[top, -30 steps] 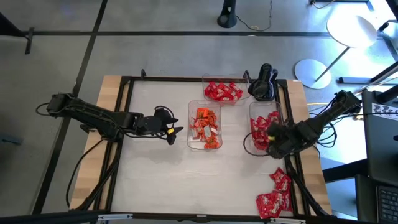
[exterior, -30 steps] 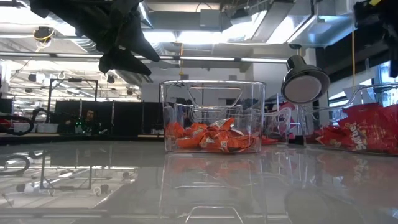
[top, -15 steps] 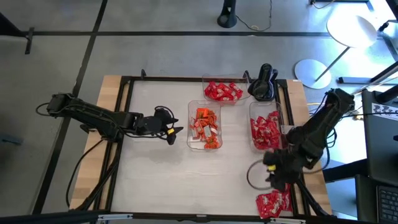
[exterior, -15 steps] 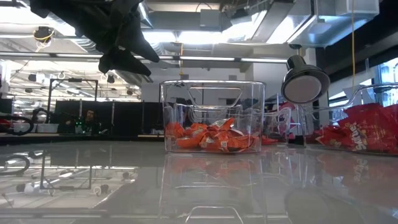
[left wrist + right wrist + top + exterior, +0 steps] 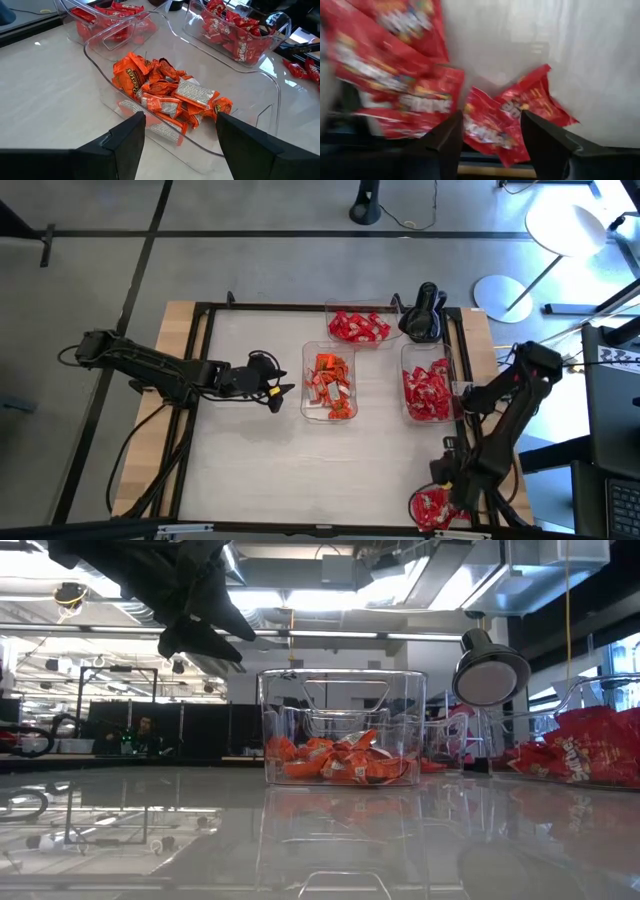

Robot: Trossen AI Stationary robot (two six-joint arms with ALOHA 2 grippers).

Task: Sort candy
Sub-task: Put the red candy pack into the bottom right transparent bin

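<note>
High view: left gripper (image 5: pixel 285 389) hovering just at 9 o'clock of the middle tray (image 5: pixel 329 416), fingers apart, empty. Orange candy (image 5: pixel 329 383) in that tray; red candy (image 5: pixel 358 327) in the tray at 12 o'clock; more red packets (image 5: pixel 427 392) in the tray at 3 o'clock. Right gripper (image 5: pixel 447 485) over a loose pile (image 5: pixel 431 508) at 5 o'clock of the table.

Low view: clear tray (image 5: pixel 342 690) mid-table with orange sweets (image 5: pixel 340 762); red packets (image 5: pixel 580 756) at 3 o'clock.

Left wrist view: fingers (image 5: pixel 125 136) spread, orange candy (image 5: pixel 167 95) between them, farther off.

Right wrist view: fingers (image 5: pixel 442 137) parted above loose red packets (image 5: pixel 487 125), gripping nothing.
</note>
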